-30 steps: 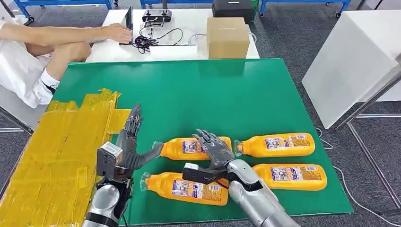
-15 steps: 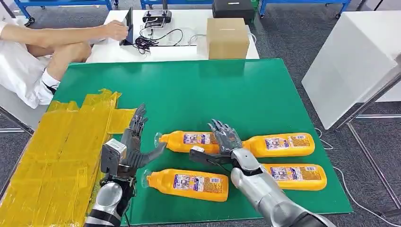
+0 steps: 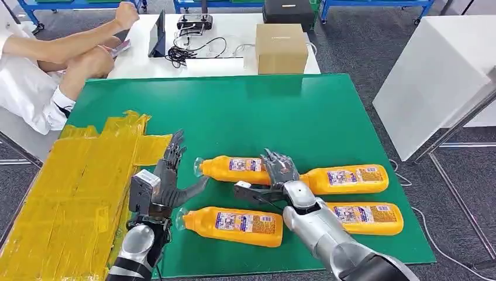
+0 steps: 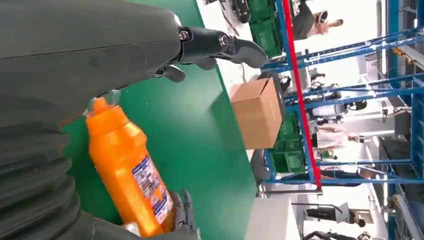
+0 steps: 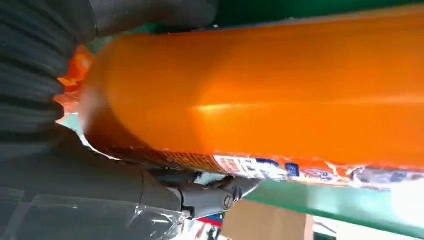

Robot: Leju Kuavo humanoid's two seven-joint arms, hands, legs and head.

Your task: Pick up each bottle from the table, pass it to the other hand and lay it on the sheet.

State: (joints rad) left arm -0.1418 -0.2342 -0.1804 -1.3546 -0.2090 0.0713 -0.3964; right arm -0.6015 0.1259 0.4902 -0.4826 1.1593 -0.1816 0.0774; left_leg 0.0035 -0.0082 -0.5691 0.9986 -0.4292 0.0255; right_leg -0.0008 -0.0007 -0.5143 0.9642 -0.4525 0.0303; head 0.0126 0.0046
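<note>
My right hand (image 3: 277,175) grips an orange bottle (image 3: 234,169) by its base as it lies on the green table (image 3: 263,111), cap pointing left. The wrist views show this bottle close up (image 5: 275,90) (image 4: 131,182). My left hand (image 3: 165,178) is open, fingers and thumb spread, just left of the bottle's cap and not touching it. Three more orange bottles lie on the table: one at the front (image 3: 234,224), two on the right (image 3: 348,178) (image 3: 365,218). The yellow sheet (image 3: 70,187) covers the table's left part.
A cardboard box (image 3: 281,47) stands on a white table (image 3: 234,58) beyond the far edge, with a laptop and cables. A person (image 3: 41,70) sits at the far left. A white cabinet (image 3: 433,76) stands to the right.
My right hand has moved down onto the bottle and closed on it. My left hand has stayed at about the same height. The person's arm has lifted away from the laptop.
</note>
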